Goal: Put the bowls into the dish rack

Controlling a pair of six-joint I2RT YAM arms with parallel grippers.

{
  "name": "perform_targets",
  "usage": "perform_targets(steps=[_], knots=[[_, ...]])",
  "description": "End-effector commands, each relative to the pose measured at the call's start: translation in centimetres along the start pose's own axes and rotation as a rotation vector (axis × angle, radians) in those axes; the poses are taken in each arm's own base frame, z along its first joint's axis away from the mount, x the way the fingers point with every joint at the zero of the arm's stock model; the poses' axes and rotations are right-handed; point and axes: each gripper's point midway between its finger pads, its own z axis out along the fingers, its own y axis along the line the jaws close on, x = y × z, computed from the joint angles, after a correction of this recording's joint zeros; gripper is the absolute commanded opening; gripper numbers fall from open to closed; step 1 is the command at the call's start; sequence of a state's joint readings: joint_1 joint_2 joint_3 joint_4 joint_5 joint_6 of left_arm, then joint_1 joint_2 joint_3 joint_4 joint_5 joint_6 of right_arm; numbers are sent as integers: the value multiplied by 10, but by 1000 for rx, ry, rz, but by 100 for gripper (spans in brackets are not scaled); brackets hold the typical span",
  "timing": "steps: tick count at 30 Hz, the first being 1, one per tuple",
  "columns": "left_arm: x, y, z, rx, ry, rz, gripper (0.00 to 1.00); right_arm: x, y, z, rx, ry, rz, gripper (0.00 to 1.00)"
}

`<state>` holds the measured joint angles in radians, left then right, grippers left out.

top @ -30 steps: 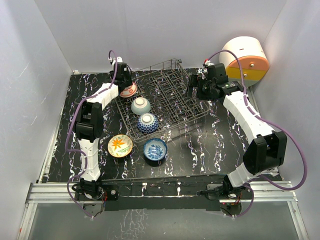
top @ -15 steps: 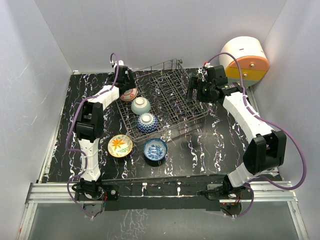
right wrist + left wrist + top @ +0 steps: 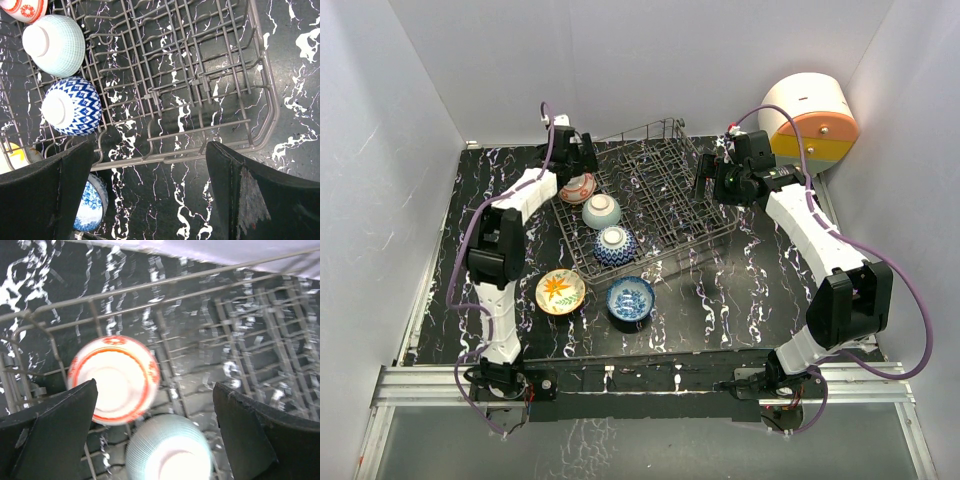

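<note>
Left gripper (image 3: 155, 386) has just opened, leaving the red-rimmed bowl (image 3: 112, 387) in the rack's (image 3: 665, 190) far-left corner; yellow bowl (image 3: 560, 291) and blue bowl (image 3: 631, 298) remain.

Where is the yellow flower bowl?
The yellow flower bowl sits on the table in the top view, left of the upright blue bowl, before the dish rack.

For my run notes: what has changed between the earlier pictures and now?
The left gripper opened its fingers and let go of the orange-red bowl, now resting in the dish rack's far left corner. The right gripper stayed open above the rack; the grey-green bowl and blue-patterned bowl in it, and the yellow floral bowl and blue-white bowl on the table, did not move.
</note>
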<state>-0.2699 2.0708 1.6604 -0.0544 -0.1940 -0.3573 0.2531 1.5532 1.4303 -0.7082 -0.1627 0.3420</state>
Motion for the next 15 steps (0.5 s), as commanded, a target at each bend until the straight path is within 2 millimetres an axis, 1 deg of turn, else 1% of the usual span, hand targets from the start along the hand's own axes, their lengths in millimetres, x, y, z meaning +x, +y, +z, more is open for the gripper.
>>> perform_targets(steps=[1, 3, 4, 5, 9, 10, 12, 13, 15], knots=[[-53, -71, -92, 185, -114, 79, 97, -24, 11, -9, -38, -73, -12, 99], [-39, -79, -115, 199, -83, 115, 97, -24, 11, -8, -40, -72, -8, 99], [-33, -79, -128, 203, -67, 125, 97, -24, 11, -9, -40, -73, -9, 99], [-22, -77, -142, 202, -36, 139, 97, -24, 11, -8, -42, -71, -8, 99], [16, -60, -197, 175, 31, 191, 97, -22, 14, -9, -62, -72, -17, 99], [21, -55, -215, 176, 35, 194, 97, -22, 15, -9, -69, -72, -18, 99], [44, -45, -238, 158, 82, 221, 97, -19, 18, -8, -87, -60, -14, 99], [50, -41, -254, 151, 90, 222, 95, -17, 19, -7, -97, -52, -14, 99], [69, -34, -276, 140, 128, 220, 90, -14, 23, -7, -120, -41, -6, 99]])
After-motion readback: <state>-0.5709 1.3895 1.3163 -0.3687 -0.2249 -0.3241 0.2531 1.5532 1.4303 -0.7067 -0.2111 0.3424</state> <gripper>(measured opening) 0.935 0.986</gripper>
